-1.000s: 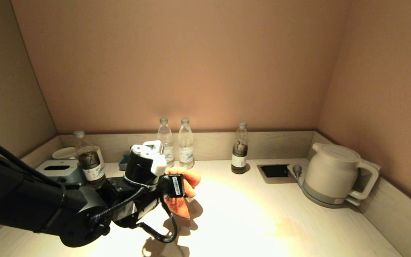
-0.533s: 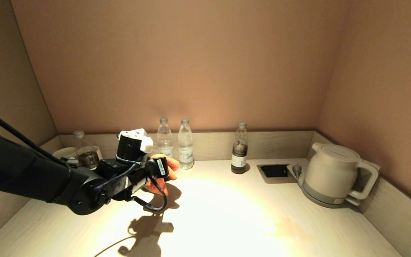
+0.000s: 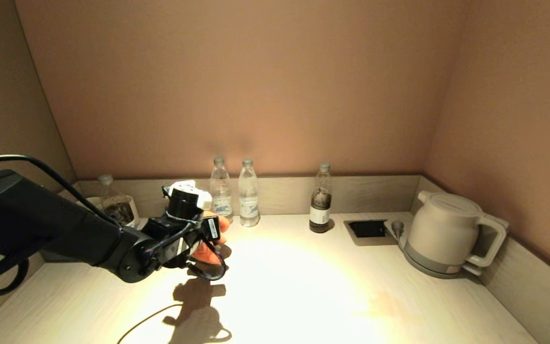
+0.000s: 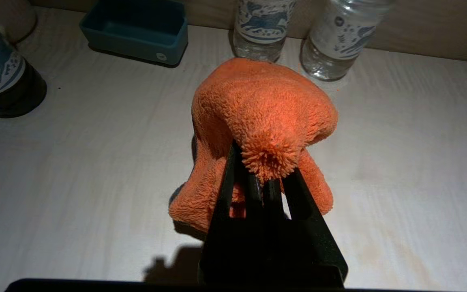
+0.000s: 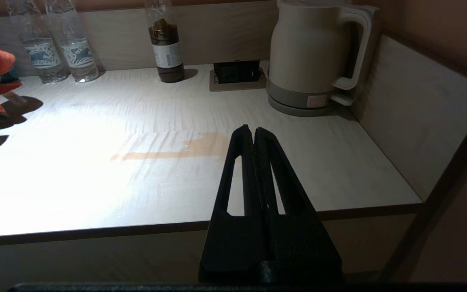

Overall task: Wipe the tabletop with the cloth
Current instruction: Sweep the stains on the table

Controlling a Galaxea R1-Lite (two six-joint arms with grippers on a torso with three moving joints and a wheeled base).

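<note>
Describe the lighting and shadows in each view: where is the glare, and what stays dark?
Head view: a bright pool of glare washes out the middle of the pale beige wood-grain tabletop, and the left hand casts a hard shadow toward the near edge. Left wrist view: the small orange terry cloth is well lit, the surroundings dim. Right wrist view: glare sits left of centre; the right hand is a black silhouette.

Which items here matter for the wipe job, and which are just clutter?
In the job:
- cloth, pinched in the left gripper
- tabletop, with a brownish smear on it

Just lying about:
- two clear water bottles
- two dark-liquid bottles
- kettle
- teal tray
- right gripper, parked at the front edge, fingers shut
</note>
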